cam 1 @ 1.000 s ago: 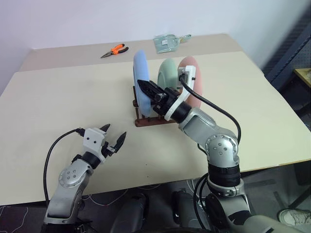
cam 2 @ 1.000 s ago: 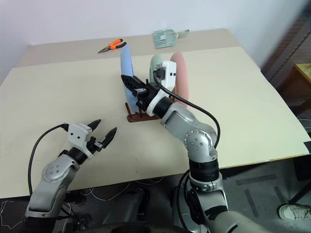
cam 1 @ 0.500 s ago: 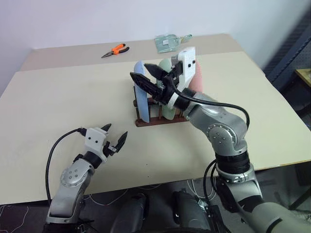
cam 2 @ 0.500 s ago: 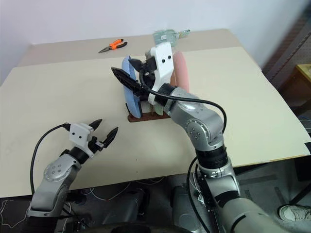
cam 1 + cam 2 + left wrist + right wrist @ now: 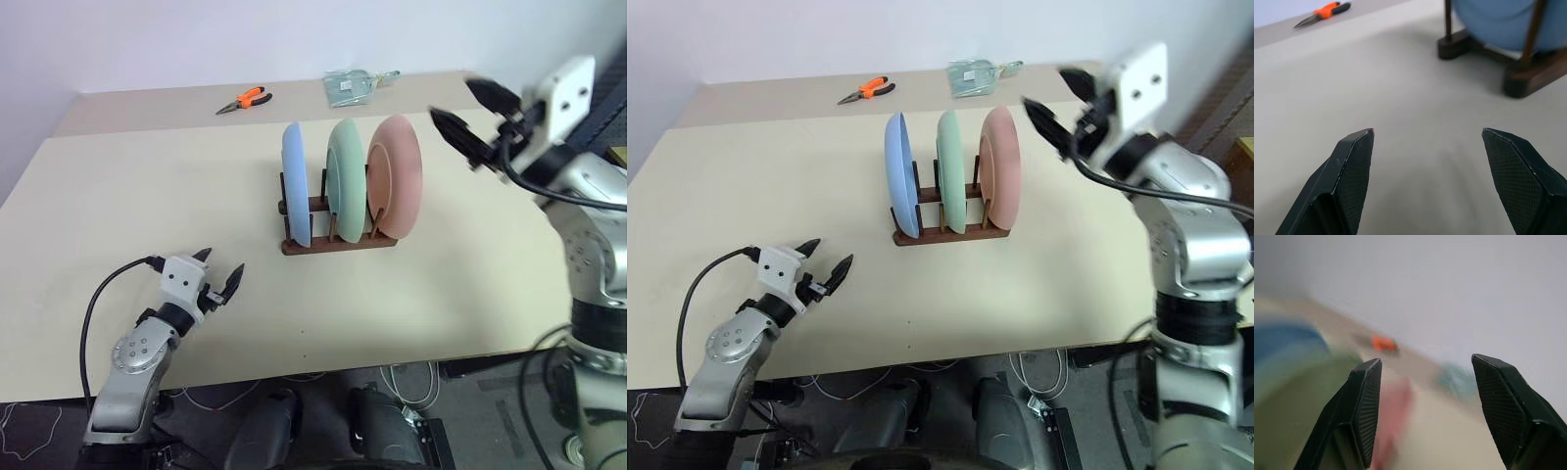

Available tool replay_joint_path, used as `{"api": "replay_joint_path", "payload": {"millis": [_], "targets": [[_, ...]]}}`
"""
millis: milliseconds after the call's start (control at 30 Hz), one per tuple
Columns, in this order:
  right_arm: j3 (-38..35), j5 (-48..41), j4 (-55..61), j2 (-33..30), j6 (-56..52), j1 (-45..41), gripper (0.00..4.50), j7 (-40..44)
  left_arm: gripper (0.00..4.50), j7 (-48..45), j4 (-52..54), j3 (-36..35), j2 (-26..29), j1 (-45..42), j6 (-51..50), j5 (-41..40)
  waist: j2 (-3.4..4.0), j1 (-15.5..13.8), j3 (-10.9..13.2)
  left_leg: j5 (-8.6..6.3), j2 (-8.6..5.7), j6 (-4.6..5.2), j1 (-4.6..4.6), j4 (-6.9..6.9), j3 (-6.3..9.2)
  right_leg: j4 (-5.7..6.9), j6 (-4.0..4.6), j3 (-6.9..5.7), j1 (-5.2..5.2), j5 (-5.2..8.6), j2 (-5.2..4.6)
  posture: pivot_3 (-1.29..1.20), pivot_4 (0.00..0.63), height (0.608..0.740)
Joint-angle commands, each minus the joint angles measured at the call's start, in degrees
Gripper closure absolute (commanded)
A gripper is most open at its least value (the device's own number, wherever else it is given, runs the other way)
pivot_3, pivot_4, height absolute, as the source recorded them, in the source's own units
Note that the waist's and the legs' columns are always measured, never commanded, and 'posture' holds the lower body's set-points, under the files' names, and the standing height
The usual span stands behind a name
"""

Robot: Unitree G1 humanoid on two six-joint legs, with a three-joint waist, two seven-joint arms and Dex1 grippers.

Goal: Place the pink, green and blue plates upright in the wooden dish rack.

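Since a second ago the right gripper (image 5: 468, 116) has left the blue plate (image 5: 294, 196), which it was closed on at the rack, and has swung out to the robot's right; it now hangs in the air above the table's (image 5: 147, 196) right part, well apart from the plates, with its two black fingers partly open and nothing between them. All three plates stand upright on edge in the wooden dish rack (image 5: 338, 240), near the middle of the table: the blue plate at the left end, the green plate (image 5: 345, 191) in the middle slot and the pink plate (image 5: 397, 176) at the right end, each parted from its neighbour by thin upright pegs. The blue one, tilted a second ago under the gripper, now stands straight between its pegs. The left gripper (image 5: 217, 281) has kept its place low over the near left part of the table, fingers wide apart and empty, pointing toward the rack; its wrist view looks across bare tabletop to the rack's dark base and the lower edge of the blue plate. At the far edge of the table lie orange-handled pliers (image 5: 245, 99) and, to their right, a clear plastic dustpan (image 5: 353, 85), both well apart from the rack.
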State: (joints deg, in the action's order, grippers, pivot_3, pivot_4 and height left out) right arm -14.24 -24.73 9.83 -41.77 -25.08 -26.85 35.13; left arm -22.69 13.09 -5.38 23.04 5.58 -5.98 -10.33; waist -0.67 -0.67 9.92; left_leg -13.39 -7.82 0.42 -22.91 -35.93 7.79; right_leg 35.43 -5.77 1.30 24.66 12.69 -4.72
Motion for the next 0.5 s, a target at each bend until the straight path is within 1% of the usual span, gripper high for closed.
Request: {"api": "replay_joint_path", "payload": {"millis": [33,133,200,367,500], "targets": [[-2.4,-0.3,-2.0,-0.9,2.5,5.4,1.57,3.9,0.87,-0.3,0.0,-0.9,0.3,-0.8,2.0,0.7,0.05,0.1,0.0,0.00,0.01,0.01,0.01,-0.01,-0.03,0.00,0.00,0.02,0.00,0.00,0.00,0.00,0.150,0.740],[-0.7,1.7,-4.1,0.4,5.3,11.0,1.57,5.4,0.87,-0.6,0.1,-1.2,0.7,-0.1,2.0,0.9,0.17,0.1,0.1,0.00,0.06,0.01,0.02,-0.03,-0.07,0.02,0.01,0.06,0.00,-0.01,0.00,0.00,0.150,0.740],[0.4,3.1,-6.0,1.5,7.5,12.7,1.57,5.6,0.87,-0.9,0.0,-1.3,0.9,0.5,2.2,1.2,0.18,0.1,0.1,0.00,0.07,0.00,0.02,-0.04,-0.09,0.02,0.01,0.07,0.00,-0.01,0.00,0.00,0.150,0.740],[2.1,5.4,-8.1,3.1,10.3,14.3,1.57,5.8,0.87,-1.2,1.1,-1.7,1.1,2.3,2.2,1.1,0.20,-0.1,0.1,-0.01,0.08,0.00,0.04,-0.05,-0.10,0.02,0.01,0.07,-0.01,-0.01,0.00,0.00,0.150,0.740],[3.8,7.5,-10.8,3.5,12.7,13.7,1.57,5.9,0.87,-0.8,0.9,-2.0,1.1,2.7,2.5,1.4,0.20,-0.1,0.1,-0.01,0.08,0.00,0.03,-0.07,-0.10,-0.01,0.01,0.07,-0.03,-0.01,0.00,0.00,0.150,0.740]]}}
